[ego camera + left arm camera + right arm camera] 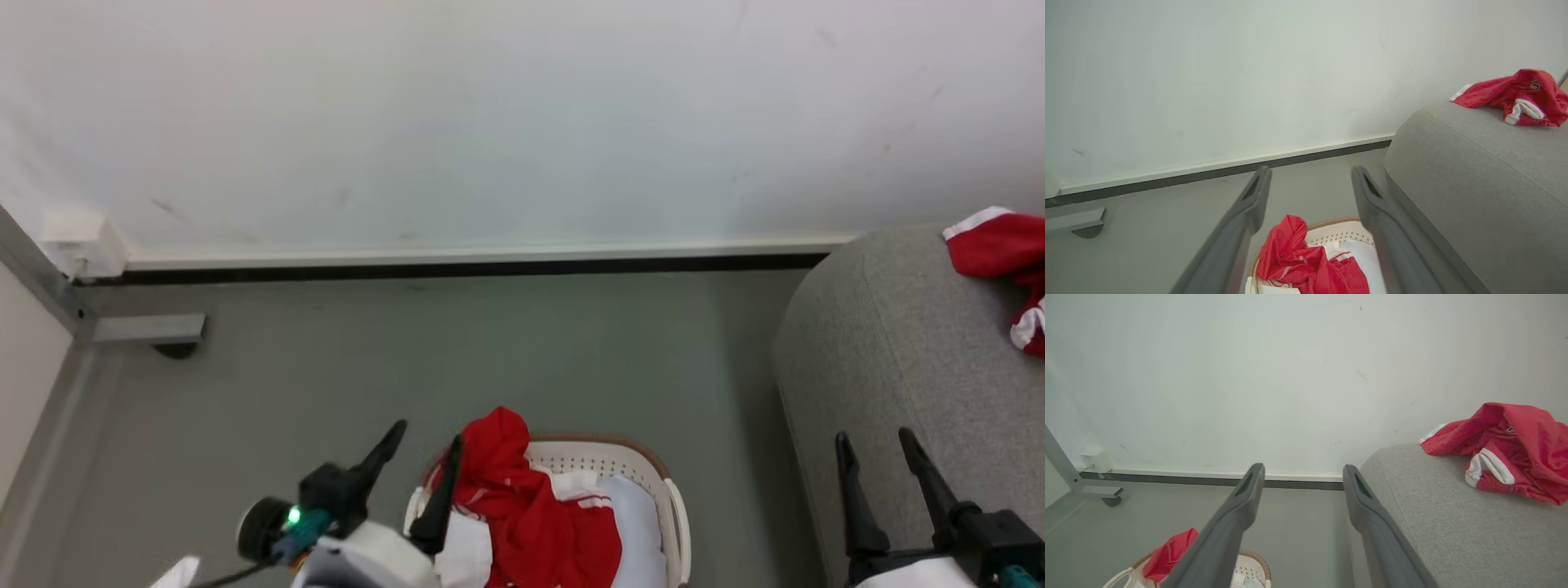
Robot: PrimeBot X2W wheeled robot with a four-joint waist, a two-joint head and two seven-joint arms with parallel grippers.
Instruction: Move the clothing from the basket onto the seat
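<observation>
Open floor (490, 351) runs between the basket (676, 514) and the wall (490, 122); the grey sofa (898, 367) walls off the basket's right side.

An oval cream-white plastic laundry basket (608, 459) with perforated sides and a brown woven-look rim stands upright at six o'clock in the head view, cut off by the bottom edge. A red soft-fabric sports jersey (531, 510) with white striped trim lies crumpled inside it. It is heaped toward the basket's nine o'clock side, and one fold peaks above the rim at eleven o'clock. At three o'clock of the basket, apart from it, stands a large grey fabric-upholstered sofa (898, 367) with a rounded arm. A second red jersey (1000, 245) with white trim lies bunched on the sofa's top at two o'clock in the head view.
</observation>
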